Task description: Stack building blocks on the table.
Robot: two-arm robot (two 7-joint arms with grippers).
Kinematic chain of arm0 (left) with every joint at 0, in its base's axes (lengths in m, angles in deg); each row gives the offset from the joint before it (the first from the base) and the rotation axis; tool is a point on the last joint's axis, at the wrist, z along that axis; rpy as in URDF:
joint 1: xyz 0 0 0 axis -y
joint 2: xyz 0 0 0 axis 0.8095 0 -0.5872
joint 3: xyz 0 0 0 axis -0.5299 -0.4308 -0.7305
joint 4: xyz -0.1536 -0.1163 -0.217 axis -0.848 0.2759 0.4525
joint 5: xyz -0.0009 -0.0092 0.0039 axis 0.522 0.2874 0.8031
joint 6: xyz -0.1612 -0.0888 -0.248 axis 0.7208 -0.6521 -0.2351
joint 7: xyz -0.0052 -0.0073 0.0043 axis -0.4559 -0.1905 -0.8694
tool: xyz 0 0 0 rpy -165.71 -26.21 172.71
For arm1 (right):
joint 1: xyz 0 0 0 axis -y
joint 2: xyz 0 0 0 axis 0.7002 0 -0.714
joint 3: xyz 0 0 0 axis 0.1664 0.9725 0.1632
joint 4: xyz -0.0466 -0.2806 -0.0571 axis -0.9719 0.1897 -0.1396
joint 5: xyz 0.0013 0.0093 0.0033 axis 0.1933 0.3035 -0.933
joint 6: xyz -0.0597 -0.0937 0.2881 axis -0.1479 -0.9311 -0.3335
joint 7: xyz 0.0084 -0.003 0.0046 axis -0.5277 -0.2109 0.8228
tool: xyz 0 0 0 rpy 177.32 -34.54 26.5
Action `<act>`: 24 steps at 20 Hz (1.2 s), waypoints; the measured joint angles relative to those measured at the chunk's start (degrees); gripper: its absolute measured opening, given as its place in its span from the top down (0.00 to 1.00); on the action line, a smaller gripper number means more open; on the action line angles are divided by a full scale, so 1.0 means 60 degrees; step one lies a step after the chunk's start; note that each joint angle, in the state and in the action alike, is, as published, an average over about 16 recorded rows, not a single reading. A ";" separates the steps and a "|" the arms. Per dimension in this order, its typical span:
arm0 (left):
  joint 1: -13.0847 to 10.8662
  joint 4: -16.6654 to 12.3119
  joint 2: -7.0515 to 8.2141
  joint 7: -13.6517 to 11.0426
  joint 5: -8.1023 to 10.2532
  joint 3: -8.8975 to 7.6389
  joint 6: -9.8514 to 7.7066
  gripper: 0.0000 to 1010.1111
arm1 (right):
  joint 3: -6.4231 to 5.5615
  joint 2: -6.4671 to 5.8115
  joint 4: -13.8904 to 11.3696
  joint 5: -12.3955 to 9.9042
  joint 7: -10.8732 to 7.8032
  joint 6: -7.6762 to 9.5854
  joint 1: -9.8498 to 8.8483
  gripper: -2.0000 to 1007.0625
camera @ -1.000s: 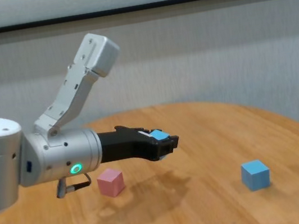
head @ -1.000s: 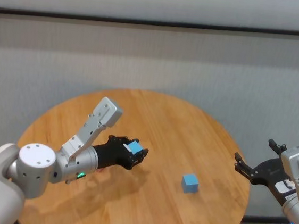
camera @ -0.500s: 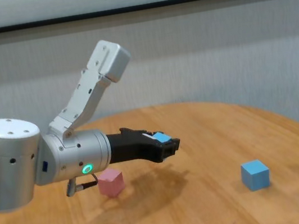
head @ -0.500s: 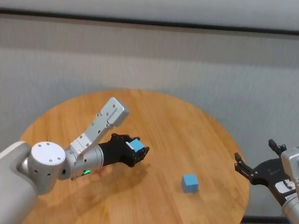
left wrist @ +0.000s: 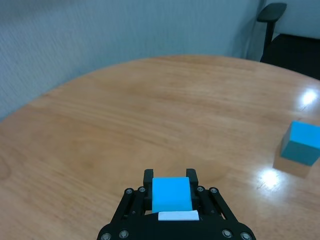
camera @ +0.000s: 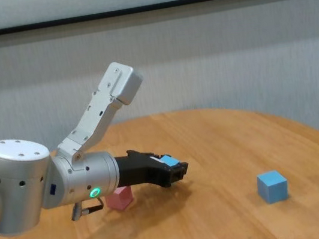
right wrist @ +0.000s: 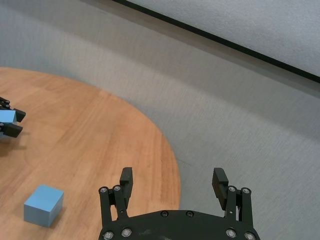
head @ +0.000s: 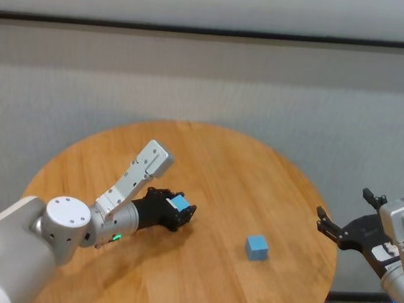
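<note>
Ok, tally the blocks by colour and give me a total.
Light blue blocks: 2, one held in the left pincer as held blue block, one loose blue block on the table.
Pink block: 1.
Total: 3.

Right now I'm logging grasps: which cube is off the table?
The blue cube clamped in the left pincer; the other blue cube and pink cube rest on the table.

1 lt-blue block (head: 178, 204) held in fingers; 2nd blue (head: 256, 247) & pink (camera: 120, 198) on table (head: 223, 161).
</note>
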 joint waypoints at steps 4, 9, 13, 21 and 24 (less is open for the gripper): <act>0.0166 0.0469 -0.0130 0.0012 -0.0098 -0.0023 0.0159 0.60 | 0.0000 0.0000 0.0000 0.0000 0.0000 0.0000 0.0000 0.01; 0.0345 0.0931 -0.0260 0.0034 -0.0222 -0.0052 0.0307 0.59 | 0.0000 0.0000 0.0000 0.0000 0.0000 0.0000 0.0000 0.01; 0.0413 0.1061 -0.0301 0.0042 -0.0302 -0.0099 0.0344 0.55 | 0.0000 0.0000 0.0000 0.0000 0.0000 0.0000 0.0000 0.01; 0.0145 0.0246 -0.0048 -0.0017 -0.0340 -0.0339 0.0054 0.35 | 0.0000 0.0000 0.0000 0.0000 0.0000 0.0000 0.0000 0.01; -0.0183 -0.0597 0.0249 -0.0090 -0.0277 -0.0495 -0.0186 0.25 | 0.0000 0.0000 0.0000 0.0000 0.0000 0.0000 0.0000 0.01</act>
